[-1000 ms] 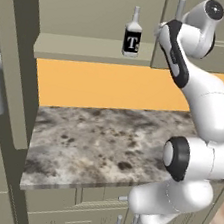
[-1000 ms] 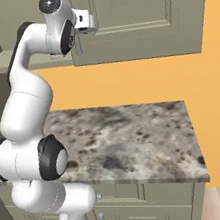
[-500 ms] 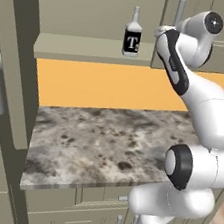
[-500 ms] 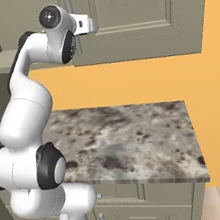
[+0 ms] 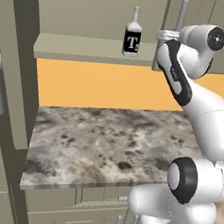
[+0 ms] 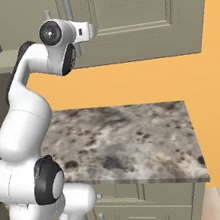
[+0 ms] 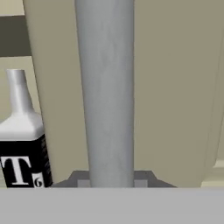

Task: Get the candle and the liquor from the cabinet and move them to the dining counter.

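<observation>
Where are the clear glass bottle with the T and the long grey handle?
Clear glass bottle with black T label (image 5: 131,40), left base view, on its label.
Long grey bar handle (image 7: 106,87), hand view, mid-bar.

A vertical grey bar handle (image 7: 105,92) runs up the centre of the view, mounted against the beige cabinet door (image 7: 175,87). To its left stands the liquor bottle (image 7: 22,144), upright, black label with a white "T", partly cut by the edge.

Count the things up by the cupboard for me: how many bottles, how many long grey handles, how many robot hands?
Liquor bottle: 1
Long grey door handle: 1
Gripper: 1
Total: 3
</observation>
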{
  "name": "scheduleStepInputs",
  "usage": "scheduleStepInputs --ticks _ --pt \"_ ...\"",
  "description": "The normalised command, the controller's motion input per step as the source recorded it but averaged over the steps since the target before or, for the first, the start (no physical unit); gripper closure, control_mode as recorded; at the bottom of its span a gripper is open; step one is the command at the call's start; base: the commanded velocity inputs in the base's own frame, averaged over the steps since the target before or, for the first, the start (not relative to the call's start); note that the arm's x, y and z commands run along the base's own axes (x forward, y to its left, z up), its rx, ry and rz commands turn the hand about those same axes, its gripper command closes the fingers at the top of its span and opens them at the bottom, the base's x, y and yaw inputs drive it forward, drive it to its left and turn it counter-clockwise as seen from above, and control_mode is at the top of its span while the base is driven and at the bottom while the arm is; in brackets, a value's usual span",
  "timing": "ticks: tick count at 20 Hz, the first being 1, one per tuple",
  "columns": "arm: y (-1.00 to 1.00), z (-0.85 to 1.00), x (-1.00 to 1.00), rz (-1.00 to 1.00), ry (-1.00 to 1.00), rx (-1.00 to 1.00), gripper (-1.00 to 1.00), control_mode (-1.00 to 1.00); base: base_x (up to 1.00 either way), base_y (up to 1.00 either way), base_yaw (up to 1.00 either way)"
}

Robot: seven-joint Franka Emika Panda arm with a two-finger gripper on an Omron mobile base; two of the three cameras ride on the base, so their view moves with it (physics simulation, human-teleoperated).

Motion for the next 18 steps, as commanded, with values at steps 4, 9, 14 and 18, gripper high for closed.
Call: scheduleStepInputs --ticks 4,9,14,18 --pt "-0.09 0.27 -0.55 0.00 -0.03 0.06 1.00 -1.00 0.00 0.00 0.00" --pt "-0.26 0.28 -0.67 0.00 0.00 0.02 1.00 -1.00 0.00 0.00 0.00" --pt "-0.38 0.24 -0.68 0.00 0.00 0.01 1.00 -1.00 0.00 0.00 0.00" --pt "-0.51 0.15 -0.74 0.00 0.00 0.02 1.00 -1.00 0.00 0.00 0.00"
